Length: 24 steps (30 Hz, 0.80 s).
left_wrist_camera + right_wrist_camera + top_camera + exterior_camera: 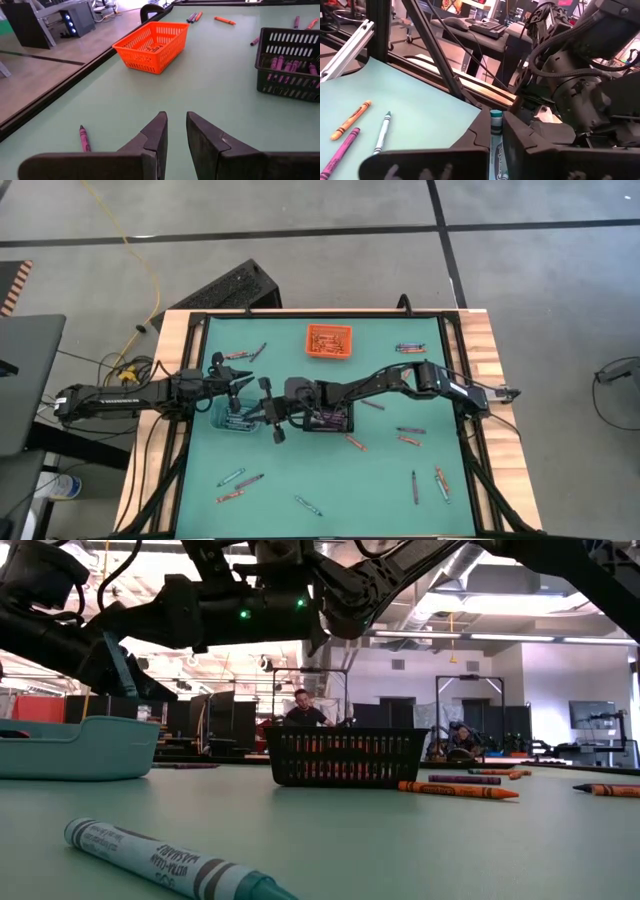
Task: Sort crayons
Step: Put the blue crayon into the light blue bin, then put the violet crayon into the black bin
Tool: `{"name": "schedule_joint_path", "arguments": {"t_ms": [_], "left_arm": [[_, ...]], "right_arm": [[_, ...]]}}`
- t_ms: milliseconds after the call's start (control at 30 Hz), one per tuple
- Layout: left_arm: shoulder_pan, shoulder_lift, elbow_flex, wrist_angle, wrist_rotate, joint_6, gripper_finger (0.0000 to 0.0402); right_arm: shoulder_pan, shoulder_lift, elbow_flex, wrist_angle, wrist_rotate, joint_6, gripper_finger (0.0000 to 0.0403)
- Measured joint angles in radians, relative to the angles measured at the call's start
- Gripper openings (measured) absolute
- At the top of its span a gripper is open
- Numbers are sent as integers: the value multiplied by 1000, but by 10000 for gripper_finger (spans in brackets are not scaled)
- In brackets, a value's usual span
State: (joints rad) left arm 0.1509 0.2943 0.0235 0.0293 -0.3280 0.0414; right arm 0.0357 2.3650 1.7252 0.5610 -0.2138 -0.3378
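Note:
My right gripper [266, 414] reaches level across the mat to the clear bin [238, 420] and is shut on a teal crayon [496, 142]. My left gripper [176, 131] hovers over the mat near the left edge, its fingers slightly open with nothing between them. The orange bin [329, 340] holds orange crayons. Purple crayons fill the black bin [290, 67]. Loose crayons lie flat on the green mat, among them a teal one [170, 862] close to the low camera and several [430, 480] at the near right. My right gripper pinches the teal crayon between its two fingers, which lie across it. The crayon's tip [496, 115] hangs below the fingertips. The fingers come level from the table's right. The crayon is lifted clear of the mat.
My left arm [580, 85] stands close ahead of the right gripper. A raised dark frame [190, 320] borders the mat. Loose crayons lie near the left edge [351, 119] and at the far left [240, 354]. People sit in the room beyond the table.

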Motion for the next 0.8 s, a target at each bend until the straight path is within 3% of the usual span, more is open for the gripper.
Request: {"name": "schedule_joint_path", "arguments": {"t_ms": [300, 433, 600, 800], "left_arm": [[0, 0, 0, 0, 0, 0, 61], [0, 0, 0, 0, 0, 0, 61], [0, 0, 0, 0, 0, 0, 61], [0, 0, 0, 0, 0, 0, 61]], "right_arm": [[-6, 0, 0, 22, 0, 4, 60], [-26, -6, 0, -15, 0, 79, 81], [-55, -84, 0, -205, 0, 109, 108], [-46, -262, 0, -627, -70, 49, 116]]}}
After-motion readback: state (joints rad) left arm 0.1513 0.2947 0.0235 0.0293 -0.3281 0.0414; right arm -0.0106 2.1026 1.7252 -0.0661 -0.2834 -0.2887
